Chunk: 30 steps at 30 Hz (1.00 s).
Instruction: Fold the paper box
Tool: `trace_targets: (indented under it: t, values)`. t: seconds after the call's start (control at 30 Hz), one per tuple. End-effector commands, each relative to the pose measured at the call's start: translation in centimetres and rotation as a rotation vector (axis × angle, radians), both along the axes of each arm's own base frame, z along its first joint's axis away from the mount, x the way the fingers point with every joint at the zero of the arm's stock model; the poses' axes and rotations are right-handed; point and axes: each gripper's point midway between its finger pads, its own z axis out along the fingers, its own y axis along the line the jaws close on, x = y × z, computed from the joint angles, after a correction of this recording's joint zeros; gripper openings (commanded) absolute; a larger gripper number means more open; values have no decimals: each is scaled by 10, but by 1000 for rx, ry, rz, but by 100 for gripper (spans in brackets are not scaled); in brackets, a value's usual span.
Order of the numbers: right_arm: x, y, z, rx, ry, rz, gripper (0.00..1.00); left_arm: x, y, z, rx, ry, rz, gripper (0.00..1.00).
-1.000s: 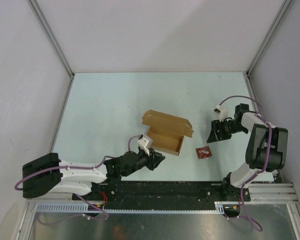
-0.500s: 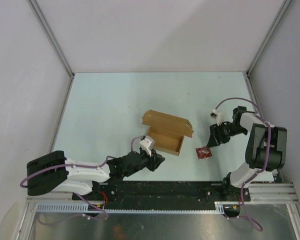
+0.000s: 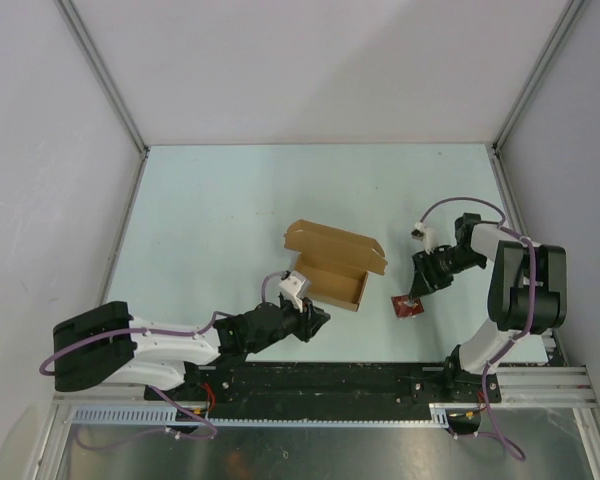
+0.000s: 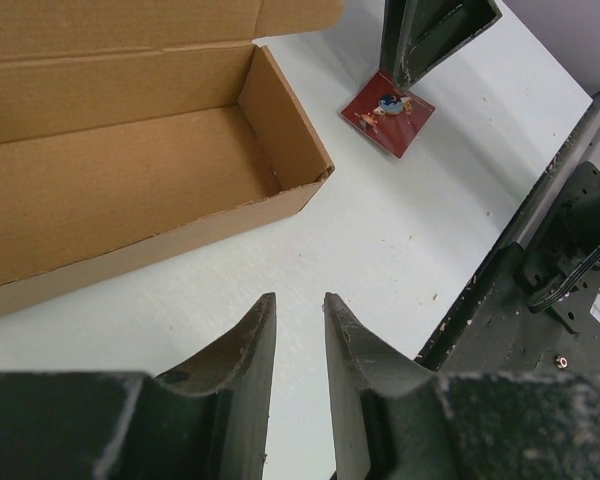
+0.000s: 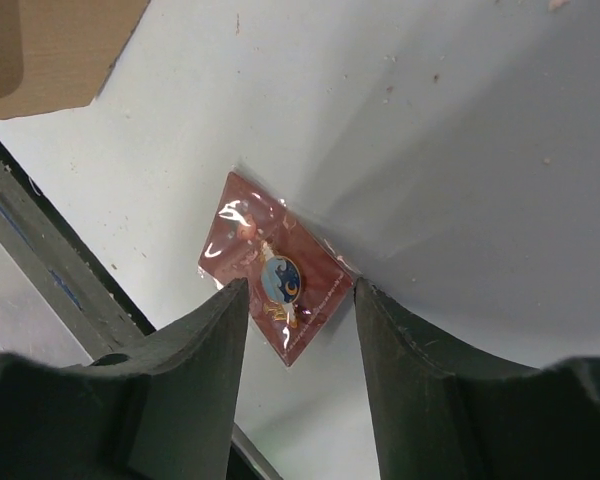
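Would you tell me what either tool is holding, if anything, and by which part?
Nothing appears held: the left tool is empty, and the right tool only straddles the red packet lying flat.

Plain brown paper box (image 3: 330,272); red packet (image 3: 408,305) bearing a blue emblem.

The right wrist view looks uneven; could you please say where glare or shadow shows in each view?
Right wrist: glare on the red packet, broad shadow across the table. Left wrist: paper box sharp, evenly lit. Top external: even light.
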Motion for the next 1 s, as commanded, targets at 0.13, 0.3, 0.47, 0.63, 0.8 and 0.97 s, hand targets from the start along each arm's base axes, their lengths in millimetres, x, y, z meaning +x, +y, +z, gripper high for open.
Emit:
trace_targets:
  t: [0.13,0.3,0.47,0.63,0.8,0.97]
  values:
    - [-10,1,-15,-40,58,36,38,4,-2,15,-33,-33,17,31]
    - [-10,2,-13,-38,54,38,21,5,1,14,-32,-35,26,31]
    - [-5,1,-9,-23,31,29,5,5,2,14,-35,-37,29,31]
    - [15,-13,12,0,-53,-35,0,6,4,17,-43,-43,37,31]
    - [42,-41,49,-12,-174,-124,0,9,11,23,-58,-64,62,32]
    - [74,-60,113,-107,-430,-183,0,18,24,34,-69,-88,127,32]
